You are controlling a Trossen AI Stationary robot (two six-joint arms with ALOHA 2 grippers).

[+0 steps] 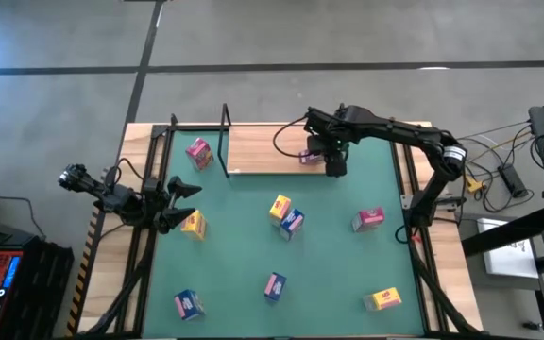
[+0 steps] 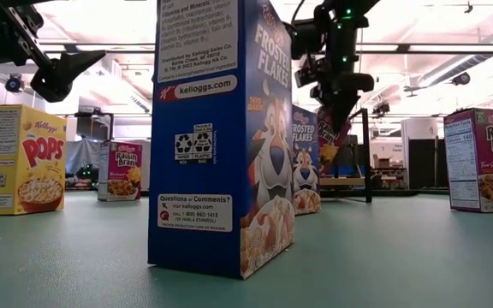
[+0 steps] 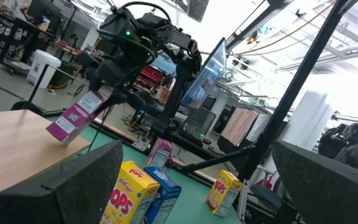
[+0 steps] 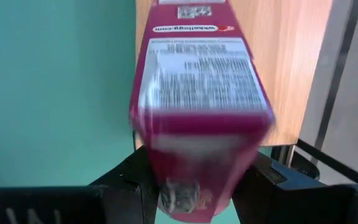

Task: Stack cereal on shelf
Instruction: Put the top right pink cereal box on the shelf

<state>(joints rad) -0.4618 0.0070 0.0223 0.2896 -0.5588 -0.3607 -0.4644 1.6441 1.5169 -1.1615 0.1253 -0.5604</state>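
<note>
My right gripper [image 1: 329, 159] is shut on a pink cereal box [image 4: 201, 93] above the right part of the shelf's light-wood board [image 1: 263, 151]. The low view shows the same box [image 2: 328, 137] hanging under the gripper [image 2: 336, 98]. A second pink box [image 1: 198, 153] stands left of the board, between the black uprights. My left gripper [image 1: 185, 203] waits open at the mat's left edge, beside a yellow box [image 1: 194, 225], touching nothing. Several other cereal boxes stand on the green mat. My right gripper pinches the pink box's two broad faces near its upper end [image 4: 194, 180] between the two fingers [image 4: 129, 186]. The fingers come from above, pointing steeply down. The box hangs tilted below them [image 3: 76, 117], over the board.
On the mat stand a yellow [image 1: 280, 208] and a blue box [image 1: 292, 222] close together, a pink one [image 1: 368, 219], a blue one [image 1: 275, 285], another blue [image 1: 189, 303] and a yellow [image 1: 383, 299]. Black uprights [image 1: 226, 142] edge the shelf. Cables lie off the table's right side.
</note>
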